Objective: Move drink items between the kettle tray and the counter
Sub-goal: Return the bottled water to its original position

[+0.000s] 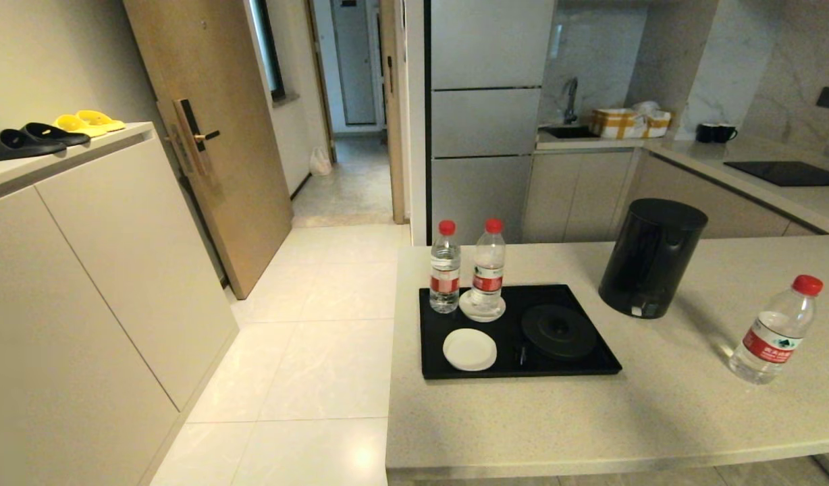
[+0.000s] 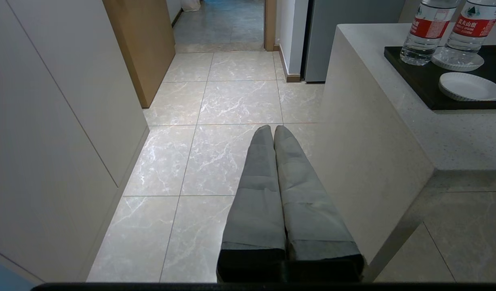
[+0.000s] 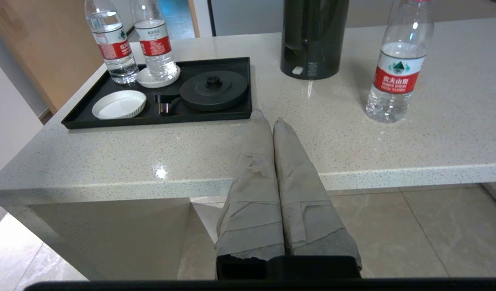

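Counter [image 1: 657, 405] – kettle [image 1: 651, 260] off tray [image 1: 516, 368], prob. upright.

Three bottles [image 1: 445, 267] [image 1: 489, 268] [image 1: 776, 331], two saucers [image 1: 470, 349] [image 1: 482, 307], one kettle [image 1: 651, 258]

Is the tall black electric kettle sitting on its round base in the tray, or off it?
Off it. The tall matte black kettle stands upright on the pale speckled counter, beside the flat black tray; the round black base is bare.

Left gripper [image 2: 273, 131]: two long tapering fingers wrapped in grey tape, black at base. Right gripper [image 3: 268, 118]: same build, paler tape, frayed and torn.
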Available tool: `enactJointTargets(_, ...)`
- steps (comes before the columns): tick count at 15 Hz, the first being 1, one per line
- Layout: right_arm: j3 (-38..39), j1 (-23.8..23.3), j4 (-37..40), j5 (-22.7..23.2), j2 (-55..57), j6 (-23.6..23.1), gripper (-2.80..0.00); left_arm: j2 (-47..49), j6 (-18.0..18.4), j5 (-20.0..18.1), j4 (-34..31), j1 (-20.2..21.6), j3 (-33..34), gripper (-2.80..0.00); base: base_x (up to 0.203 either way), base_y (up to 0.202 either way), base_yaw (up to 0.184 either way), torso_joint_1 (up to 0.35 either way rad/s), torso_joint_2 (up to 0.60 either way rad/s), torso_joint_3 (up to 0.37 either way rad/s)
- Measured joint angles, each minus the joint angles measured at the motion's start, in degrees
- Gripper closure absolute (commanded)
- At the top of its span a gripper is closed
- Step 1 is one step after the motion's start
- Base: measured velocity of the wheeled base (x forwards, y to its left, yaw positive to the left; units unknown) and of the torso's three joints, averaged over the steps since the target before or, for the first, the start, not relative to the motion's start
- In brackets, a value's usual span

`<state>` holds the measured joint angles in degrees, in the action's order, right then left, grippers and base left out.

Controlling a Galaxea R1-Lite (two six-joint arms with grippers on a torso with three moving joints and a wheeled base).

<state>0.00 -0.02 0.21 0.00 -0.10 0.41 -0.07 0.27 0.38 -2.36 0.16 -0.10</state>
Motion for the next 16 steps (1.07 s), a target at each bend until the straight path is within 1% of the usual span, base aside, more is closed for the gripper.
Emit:
enactJointTargets(6, -0.1, 0.0, 0.5, 0.0, 0.0, -0.1, 0.00, 0.0, 0.0, 0.0, 0.0, 0.0, 0.0, 0.00, 0.000, 0.000, 0.000, 0.000, 0.00, 0.000)
enactJointTargets(8, -1.4, 0.0, 0.8, -0.1, 0.2, 0.1, 0.00, 0.0, 0.0, 0.0, 0.0, 0.0, 0.0, 0.00, 0.000, 0.000, 0.000, 0.000, 0.00, 0.000)
enactJointTargets(10, -6.9, 0.0, 2.2, -0.1, 2.2, 2.3, 0.00, 0.0, 0.0, 0.0, 0.0, 0.0, 0.0, 0.00, 0.000, 0.000, 0.000, 0.000, 0.00, 0.000)
enactJointTargets(12, -15.4, 0.0, 5.1, -0.1, 6.5, 5.6, 0.00, 0.0, 0.0, 0.0, 0.0, 0.0, 0.0, 0.00, 0.000, 0.000, 0.000, 0.000, 0.00, 0.000)
enactJointTargets(14, -24.9, 0.0, 11.3, 0.3, 11.6, 7.8, 0.00, 0.0, 0.0, 0.0, 0.0, 0.0, 0.0, 0.00, 0.000, 0.000, 0.000, 0.000, 0.00, 0.000)
enactJointTargets(16, -33.5, 0.0, 21.9, 1.9, 17.0, 8.6, 0.00, 0.0, 0.0, 0.0, 0.0, 0.0, 0.0, 0.00, 0.000, 0.000, 0.000, 0.000, 0.00, 0.000)
